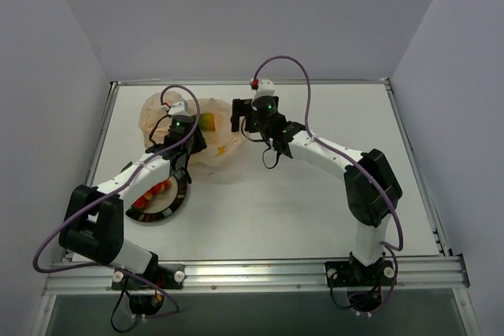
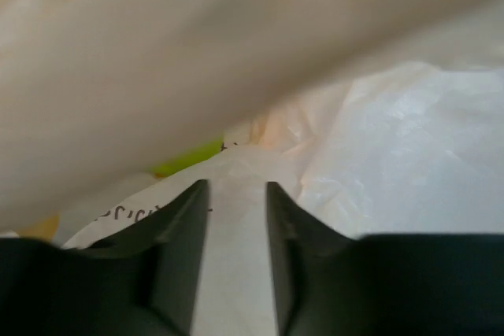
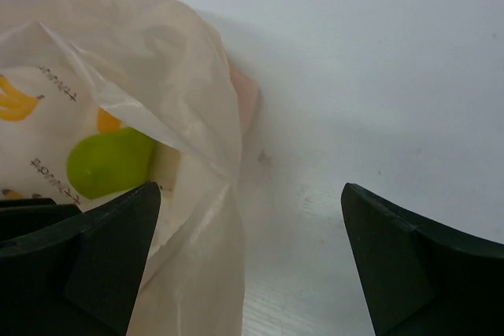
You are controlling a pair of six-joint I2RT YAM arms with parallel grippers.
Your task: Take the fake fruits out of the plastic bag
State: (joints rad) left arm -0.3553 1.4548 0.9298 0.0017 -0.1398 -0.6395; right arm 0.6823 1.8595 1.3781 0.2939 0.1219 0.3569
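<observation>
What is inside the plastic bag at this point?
A green fruit shows through the film of the plastic bag. Whether more fruits lie deeper cannot be seen: crumpled plastic and the left hand cover the rest.

Bright even light, soft shadows, blurred left wrist close-up

The plastic bag [image 3: 181, 76] is translucent pale peach, printed with yellow bananas and dark lettering. A green fruit [image 3: 110, 161] shows through it; overhead, an orange-to-green fruit [image 1: 207, 121]. At six o'clock, red pieces [image 1: 160, 188] fill a black-rimmed plate [image 1: 157, 219]. The tabletop [image 1: 315, 210] is white.
</observation>
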